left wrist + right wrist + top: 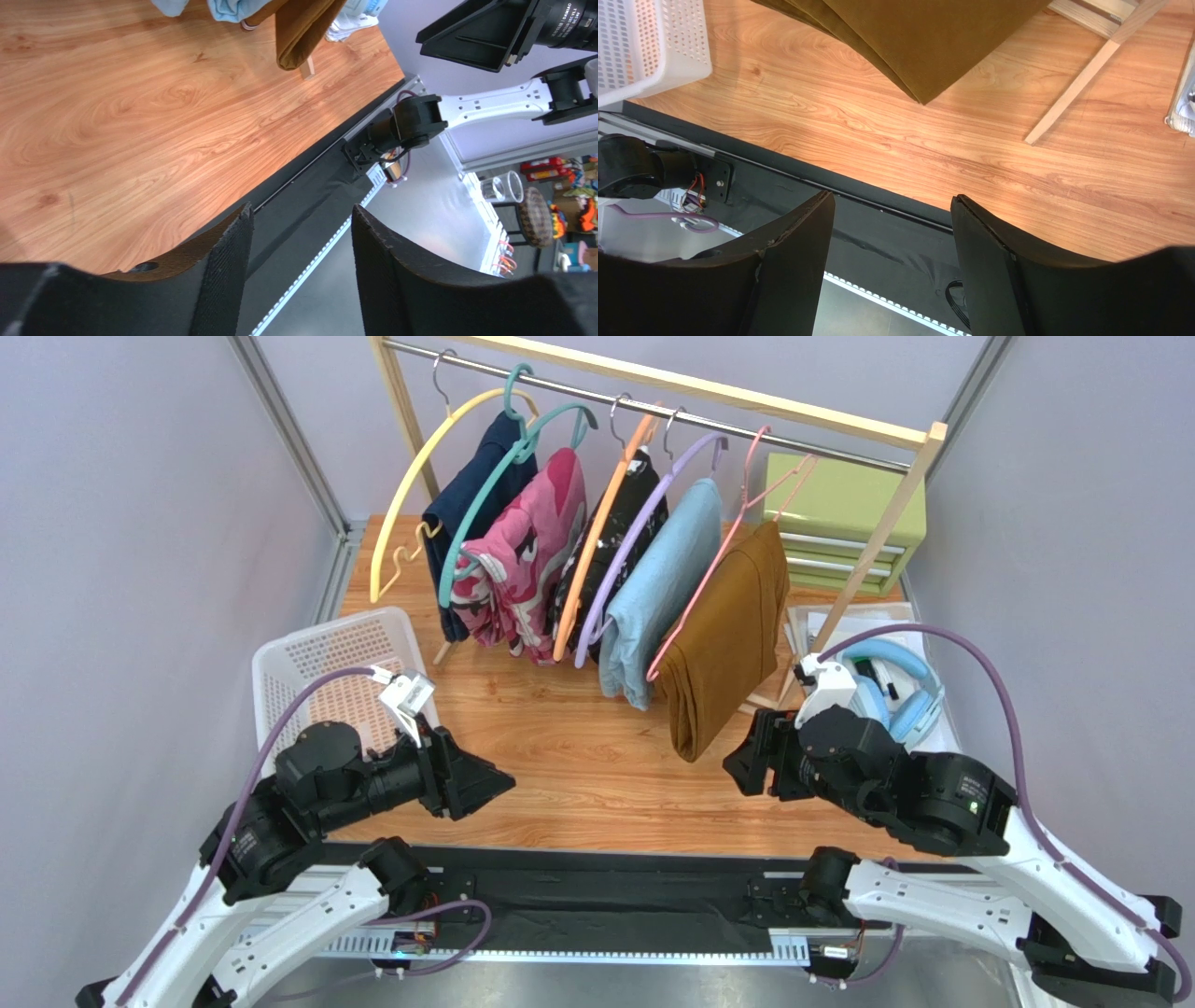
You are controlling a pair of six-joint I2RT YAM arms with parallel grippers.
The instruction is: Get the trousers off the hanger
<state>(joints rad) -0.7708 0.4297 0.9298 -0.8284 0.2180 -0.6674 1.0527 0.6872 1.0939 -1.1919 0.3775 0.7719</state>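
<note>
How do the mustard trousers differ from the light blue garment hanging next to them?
The trousers are mustard-brown; the light blue garment is paler. The trousers reach lower than the light blue garment. The trousers hang on the pink hanger, the light blue garment on the purple hanger. Both hang side by side from the same rail.

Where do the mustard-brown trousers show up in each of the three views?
Top external: trousers hang right of centre, the rightmost garment.
Left wrist: only their lower end, at the top edge.
Right wrist: their lower end, top middle.
Shared landmark: the wooden tabletop beneath them.
</note>
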